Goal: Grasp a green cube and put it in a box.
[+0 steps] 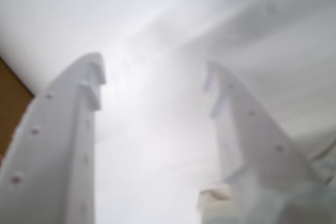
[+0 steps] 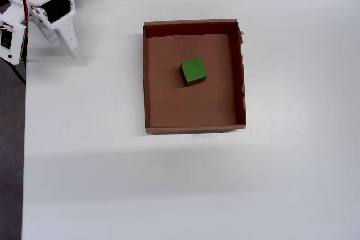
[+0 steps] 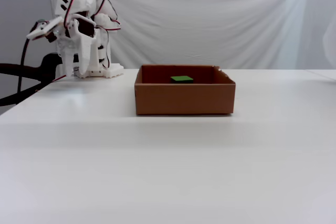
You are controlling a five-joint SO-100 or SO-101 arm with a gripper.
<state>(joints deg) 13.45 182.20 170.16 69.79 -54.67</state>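
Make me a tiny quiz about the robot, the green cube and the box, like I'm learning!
1. True or false: the green cube lies inside the box.
2. In the overhead view, where is the end effector? A) over the box B) near the top left, away from the box C) below the box
3. Fill in: in the wrist view, the end effector's fingers hold ____.

Key: 1 true. 2 B. 3 nothing; they stand apart with only white surface between them.
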